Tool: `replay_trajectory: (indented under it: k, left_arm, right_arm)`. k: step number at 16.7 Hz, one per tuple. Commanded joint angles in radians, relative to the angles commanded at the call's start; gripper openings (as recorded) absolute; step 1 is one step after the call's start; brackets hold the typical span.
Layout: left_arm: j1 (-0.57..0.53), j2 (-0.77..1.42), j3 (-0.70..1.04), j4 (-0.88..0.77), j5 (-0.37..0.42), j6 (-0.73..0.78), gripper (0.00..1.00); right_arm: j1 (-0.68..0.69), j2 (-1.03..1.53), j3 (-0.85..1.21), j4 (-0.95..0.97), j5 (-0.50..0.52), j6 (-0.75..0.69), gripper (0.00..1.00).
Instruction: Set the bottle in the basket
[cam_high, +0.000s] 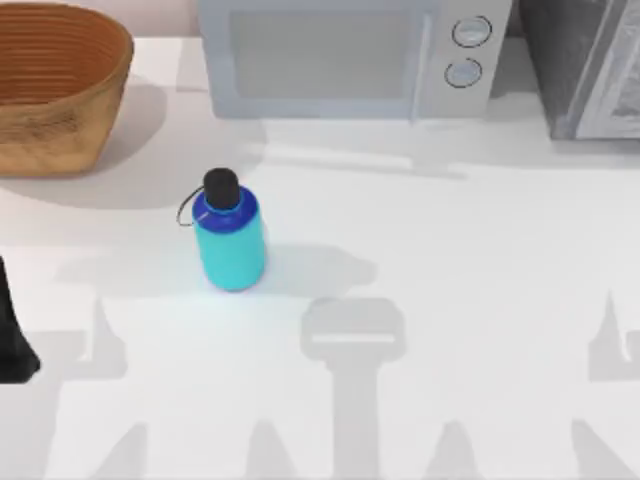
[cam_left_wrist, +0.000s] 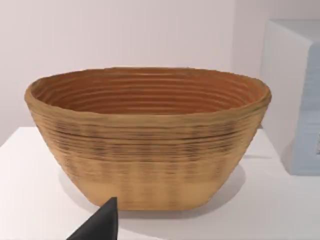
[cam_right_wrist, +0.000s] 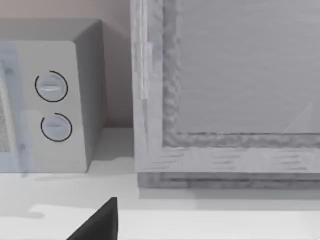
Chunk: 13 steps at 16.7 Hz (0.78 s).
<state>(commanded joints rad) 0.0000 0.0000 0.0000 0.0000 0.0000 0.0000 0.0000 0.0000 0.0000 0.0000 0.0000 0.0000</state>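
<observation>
Large round tan-brown woven wicker basket (cam_left_wrist: 150, 145): coiled ribs, rough matt weave, darker streaks on the outer wall, warmer orange-brown inside. Small cyan cylindrical bottle (cam_high: 231, 245): smooth plastic-looking body, slight sheen, dark blue shoulder, matt black screw cap (cam_high: 221, 188), thin dark loop strap. White tabletop (cam_high: 450, 250): smooth, flat, matt. Pale grey box-shaped microwave (cam_high: 345, 55): smooth satin casing, two round dials, hazy translucent-looking door panel. Grey cabinet (cam_right_wrist: 225, 90): mottled, rough-textured frame around a smooth flat panel. Black gripper tip (cam_left_wrist: 100, 225): matt, smooth.

White table (cam_high: 480, 240), microwave (cam_high: 350, 55) and grey cabinet (cam_high: 585, 65) behind.
</observation>
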Motion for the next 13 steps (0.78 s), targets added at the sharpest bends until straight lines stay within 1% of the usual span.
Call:
replay_trajectory:
  k: [3,6,9,13]
  left_arm:
    - [-0.002,0.010,0.002,0.010,0.005,0.000,1.00]
    - [-0.012,0.103,0.021,0.096,0.047,0.003,1.00]
    - [-0.024,0.289,0.052,0.253,0.118,0.011,1.00]
    - [-0.038,0.643,0.103,0.536,0.239,0.028,1.00]
  right_arm:
    - [0.000,0.000,0.000,0.000,0.000,0.000,1.00]
    - [0.000,0.000,0.000,0.000,0.000,0.000,1.00]
    - [0.000,0.000,0.000,0.000,0.000,0.000,1.00]
    - [0.000,0.000,0.000,0.000,0.000,0.000,1.00]
